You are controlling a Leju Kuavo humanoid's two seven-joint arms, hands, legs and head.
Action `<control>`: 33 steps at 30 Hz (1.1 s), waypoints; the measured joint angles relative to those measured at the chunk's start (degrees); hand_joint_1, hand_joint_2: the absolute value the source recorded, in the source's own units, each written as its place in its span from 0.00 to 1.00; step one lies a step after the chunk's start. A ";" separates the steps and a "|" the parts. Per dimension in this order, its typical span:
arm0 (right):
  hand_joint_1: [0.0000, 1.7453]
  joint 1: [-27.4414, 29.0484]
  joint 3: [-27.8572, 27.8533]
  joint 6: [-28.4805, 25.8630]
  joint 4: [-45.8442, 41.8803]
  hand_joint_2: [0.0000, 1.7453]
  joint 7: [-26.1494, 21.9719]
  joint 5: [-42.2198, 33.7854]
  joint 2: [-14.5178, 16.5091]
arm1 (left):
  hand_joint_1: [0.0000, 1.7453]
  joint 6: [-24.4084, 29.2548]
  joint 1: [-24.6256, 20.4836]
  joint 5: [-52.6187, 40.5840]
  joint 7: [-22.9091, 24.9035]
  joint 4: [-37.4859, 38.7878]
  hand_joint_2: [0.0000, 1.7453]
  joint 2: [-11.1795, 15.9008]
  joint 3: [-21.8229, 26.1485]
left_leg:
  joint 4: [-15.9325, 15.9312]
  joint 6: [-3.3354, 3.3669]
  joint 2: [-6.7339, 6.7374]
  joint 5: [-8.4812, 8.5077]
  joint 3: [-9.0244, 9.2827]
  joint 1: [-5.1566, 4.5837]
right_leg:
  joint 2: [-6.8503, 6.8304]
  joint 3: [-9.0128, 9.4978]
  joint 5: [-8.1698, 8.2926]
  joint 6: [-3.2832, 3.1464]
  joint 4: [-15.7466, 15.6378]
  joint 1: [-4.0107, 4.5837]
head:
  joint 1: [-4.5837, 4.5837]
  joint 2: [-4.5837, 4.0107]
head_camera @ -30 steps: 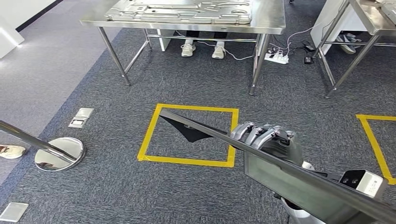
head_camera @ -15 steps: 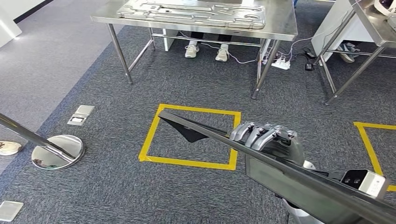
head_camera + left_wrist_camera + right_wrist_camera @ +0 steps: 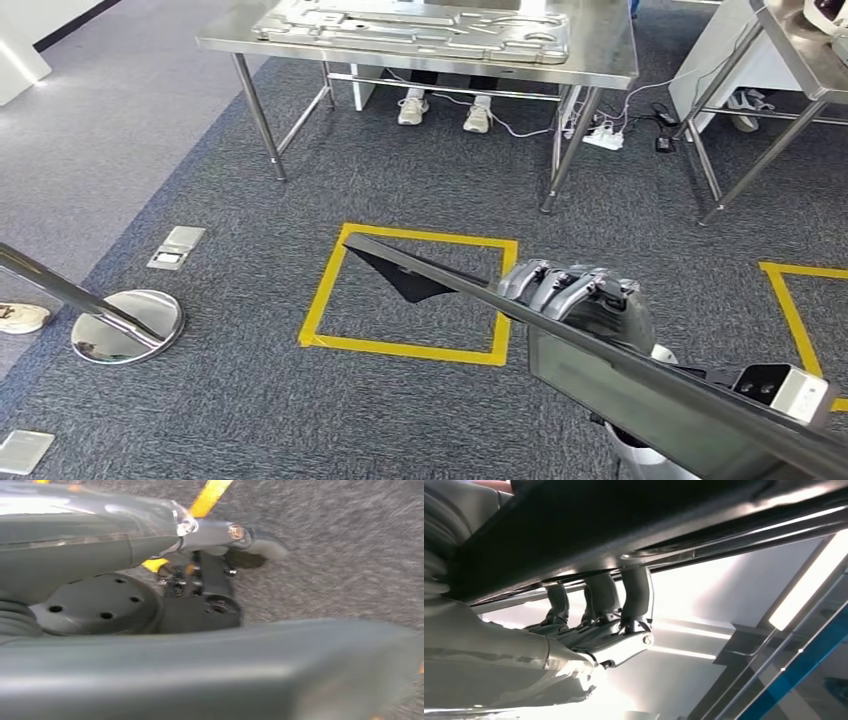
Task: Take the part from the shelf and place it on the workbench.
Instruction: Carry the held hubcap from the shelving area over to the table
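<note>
Grey carpet lies before the far steel worktop (image 3: 600,62); right robot hand (image 3: 580,300) clasps the long dark flat metal part (image 3: 640,400), whose leading corner could strike the worktop's leg

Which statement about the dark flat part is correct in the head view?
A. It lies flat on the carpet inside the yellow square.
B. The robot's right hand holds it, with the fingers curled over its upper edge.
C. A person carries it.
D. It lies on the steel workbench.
B: the right hand grips the dark flat part, its fingers curled over the upper edge, above the carpet and short of the steel workbench.
</note>
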 joint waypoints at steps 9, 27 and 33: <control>1.00 0.59 -0.01 0.04 0.15 1.00 0.08 -0.02 -0.06 | 0.00 0.10 0.10 0.02 0.14 -0.01 1.00 0.00 0.02 | 1.16 -2.37 -0.41 -1.99 1.14 0.94 | 0.73 -3.75 2.83 0.48 2.25 -0.39 | 0.07 0.00; 1.00 0.65 -0.98 0.58 0.39 1.00 -0.07 -0.88 -0.25 | 0.00 -0.12 0.00 -0.03 0.15 0.01 1.00 0.07 0.03 | 4.05 -1.61 -0.12 -0.31 -2.98 -0.12 | 0.53 -0.94 0.01 -1.76 1.12 0.12 | 0.05 0.00; 1.00 0.55 -1.91 0.91 0.44 1.00 -0.13 -1.03 -0.78 | 0.00 -0.27 -0.06 -0.03 0.00 0.01 1.00 0.03 0.04 | 2.33 -0.75 -0.02 -0.89 -1.72 0.17 | 0.54 -6.31 -5.60 -1.10 11.92 0.41 | 0.11 0.00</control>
